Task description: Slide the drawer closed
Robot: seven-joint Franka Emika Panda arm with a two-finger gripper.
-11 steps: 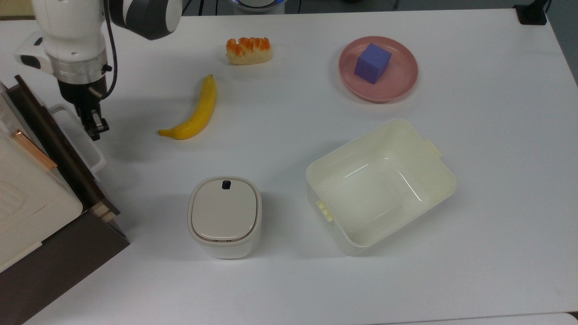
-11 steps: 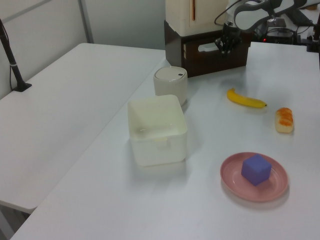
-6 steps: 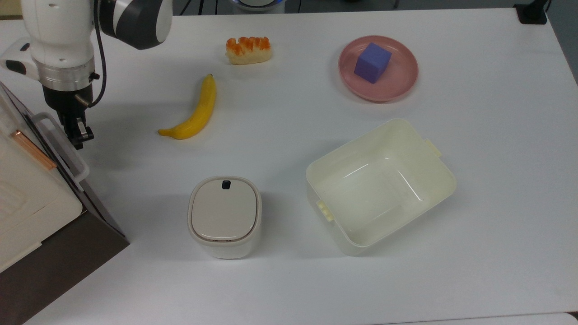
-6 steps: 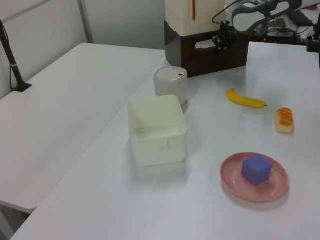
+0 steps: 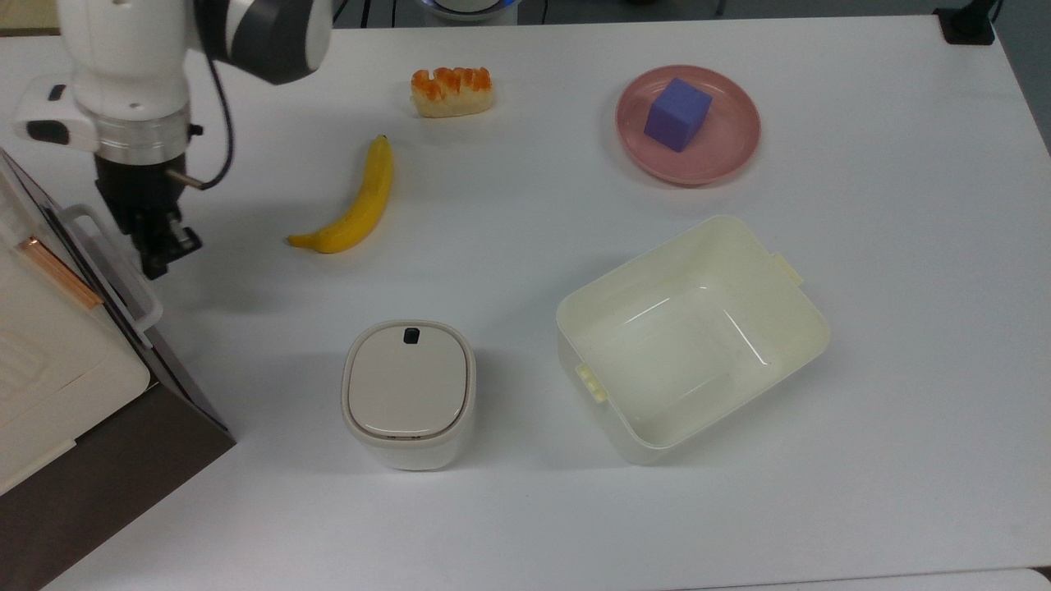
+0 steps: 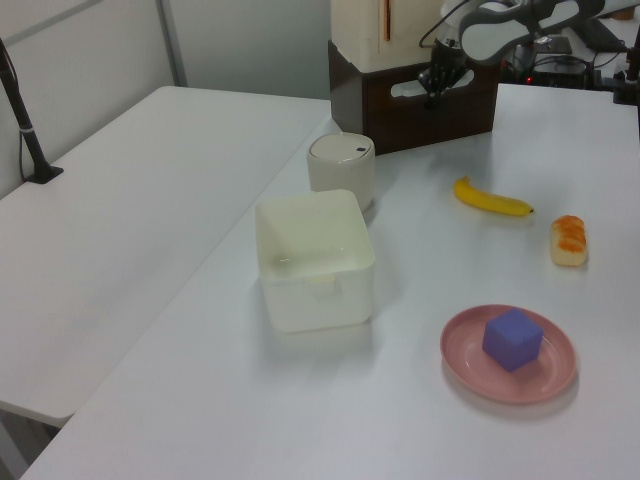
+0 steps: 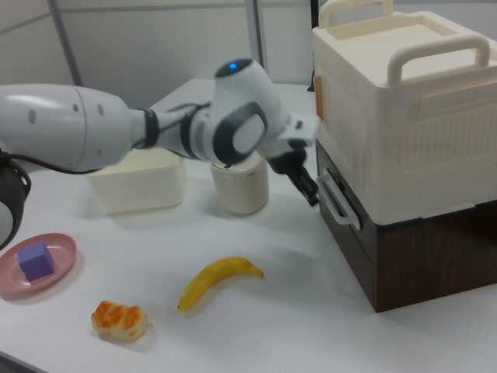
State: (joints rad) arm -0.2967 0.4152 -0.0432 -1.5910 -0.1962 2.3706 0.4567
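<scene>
- Since half a second ago the gripper (image 5: 168, 253) has shifted toward the top view's right, off the white handle (image 5: 111, 261); a second ago the drawer (image 5: 123, 287) stood further out from the cabinet, and its front now sits pushed in.
- At the left edge of the top view, the drawer's dark brown front lies flush with the brown cabinet (image 5: 98, 484), and its white loop handle sticks out toward the table.
- Over the table just beside that handle, in the upper left of the top view, the gripper points downward; whether a fingertip touches the handle cannot be told.
- Its jaws look drawn together with nothing between them, though the fingertips are small and dark in every view.
- Seen from the right view, the gripper (image 7: 309, 189) sits near the centre of the frame, just left of the handle (image 7: 335, 203) on the drawer (image 7: 345, 225).
- Up at the top of the left view, the gripper (image 6: 437, 82) hangs in front of the drawer (image 6: 425, 92).
- On top of the cabinet rests a cream box (image 7: 400, 116) with loop handles.
- Near the upper middle of the top view lie a banana (image 5: 349, 205) and a piece of bread with orange topping (image 5: 452, 90).
- Toward the upper right of the top view, a pink plate (image 5: 722, 156) carries a purple cube (image 5: 677, 113).
- Lower in the top view stand a white lidded bin (image 5: 408, 392) and, to its right, an open cream tub (image 5: 691, 336), well apart from the drawer.
</scene>
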